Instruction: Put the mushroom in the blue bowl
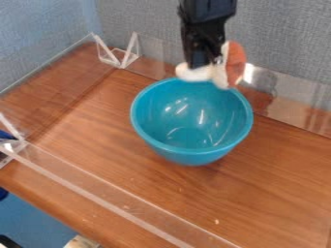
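Between the fingertips of the gripper (203,64) sits the mushroom (233,60), clamped tight and hanging clear of everything. The jaws are closed on it, cream stem poking out to one side and orange cap to the other, so it's carried lying sideways. Below the tool and a touch toward the camera, the blue bowl (191,145) waits on the wooden table (91,165), mouth wide open, nothing in it. Right now the tool hovers over the bowl's far rim rather than its middle, and that's the thing to fix, I'd say. Bring the hand nearer the camera until the mushroom is over the bowl's centre, then lower it inside the walls before letting go. Release up here at the rim and a rounded toy like this could well bounce off the edge or roll away behind. Low, centred, then open: that's the tidy way.
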